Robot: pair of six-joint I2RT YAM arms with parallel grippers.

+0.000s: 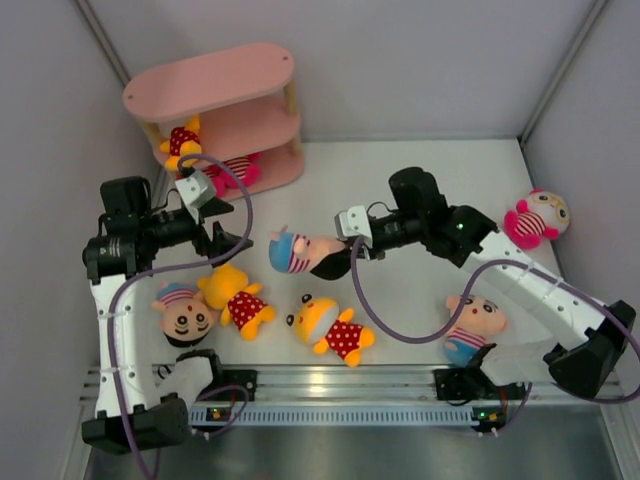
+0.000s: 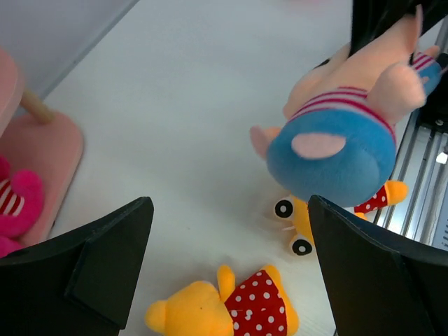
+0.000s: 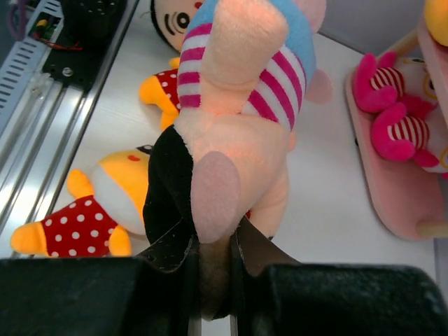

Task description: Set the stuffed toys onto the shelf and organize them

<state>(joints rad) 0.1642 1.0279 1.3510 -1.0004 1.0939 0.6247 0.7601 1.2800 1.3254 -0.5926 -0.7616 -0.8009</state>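
My right gripper (image 1: 350,250) is shut on the head of a boy doll (image 1: 300,252) with a striped shirt and blue shorts, holding it above the table centre. In the right wrist view the jaws (image 3: 217,280) pinch the doll's (image 3: 238,91) head. My left gripper (image 1: 235,228) is open and empty, just left of that doll and in front of the pink shelf (image 1: 215,85). In the left wrist view it (image 2: 231,273) hangs over a yellow bear (image 2: 231,311). A yellow bear (image 1: 182,142) and two pink dolls (image 1: 235,170) sit in the shelf.
On the table lie a boy doll (image 1: 180,312), two yellow bears (image 1: 238,300) (image 1: 333,328), another boy doll (image 1: 472,325) near the right arm's base, and a pink doll (image 1: 535,218) at the far right. Grey walls close in on both sides.
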